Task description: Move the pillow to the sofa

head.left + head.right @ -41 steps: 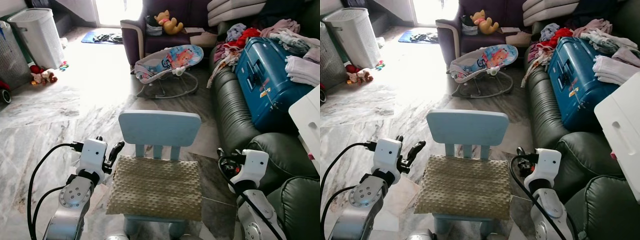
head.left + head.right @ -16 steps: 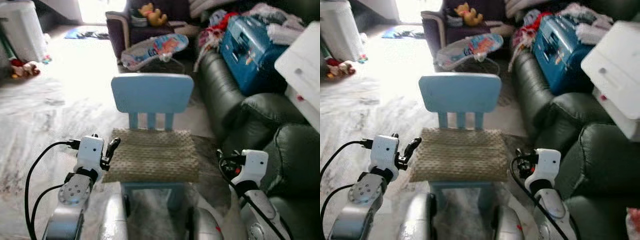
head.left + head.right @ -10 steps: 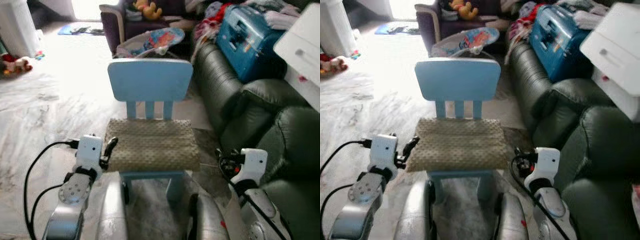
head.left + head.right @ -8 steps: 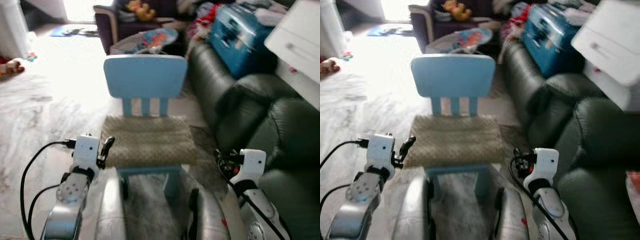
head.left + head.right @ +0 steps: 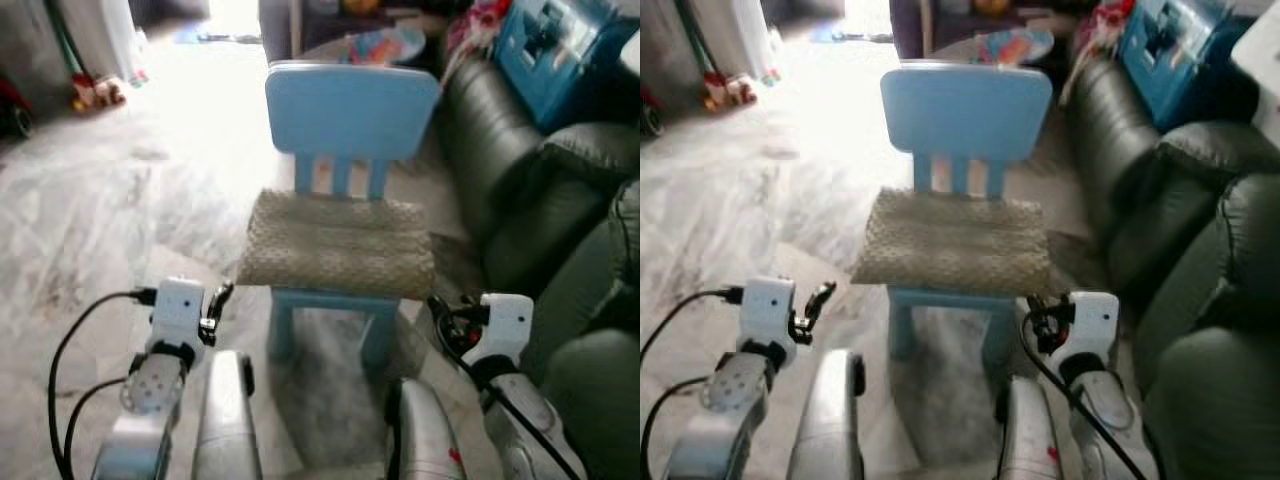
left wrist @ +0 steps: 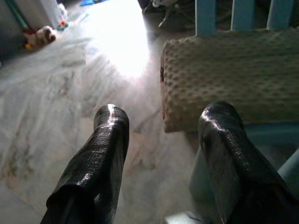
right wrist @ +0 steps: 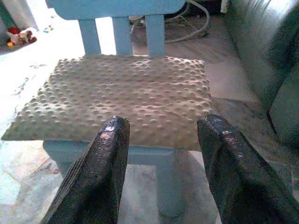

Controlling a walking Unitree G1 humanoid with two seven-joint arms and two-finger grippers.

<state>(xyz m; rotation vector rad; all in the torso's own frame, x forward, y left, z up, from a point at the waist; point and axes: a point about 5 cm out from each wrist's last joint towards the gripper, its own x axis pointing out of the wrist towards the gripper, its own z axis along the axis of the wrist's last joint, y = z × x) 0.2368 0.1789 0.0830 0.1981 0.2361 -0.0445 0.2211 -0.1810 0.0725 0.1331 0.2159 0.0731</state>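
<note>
Lying flat on the seat of a blue chair (image 5: pixel 350 100): beige dotted pillow (image 5: pixel 338 243), dark sofa (image 5: pixel 520 170) just right. Left gripper (image 6: pixel 161 140) and right gripper (image 7: pixel 161 144) both spread wide, low before the chair, touching nothing.

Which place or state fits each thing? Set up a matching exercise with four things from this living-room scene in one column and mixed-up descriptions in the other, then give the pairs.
Things:
1. pillow
2. chair
3. sofa
4. left hand

Descriptions:
A. dark and leathery, to the right of the chair
B. open, holding nothing, low beside the seat's left edge
C. beige and bumpy, lying flat on the seat
D. light blue, standing on the marble floor

Pairs: 1-C, 2-D, 3-A, 4-B
</note>
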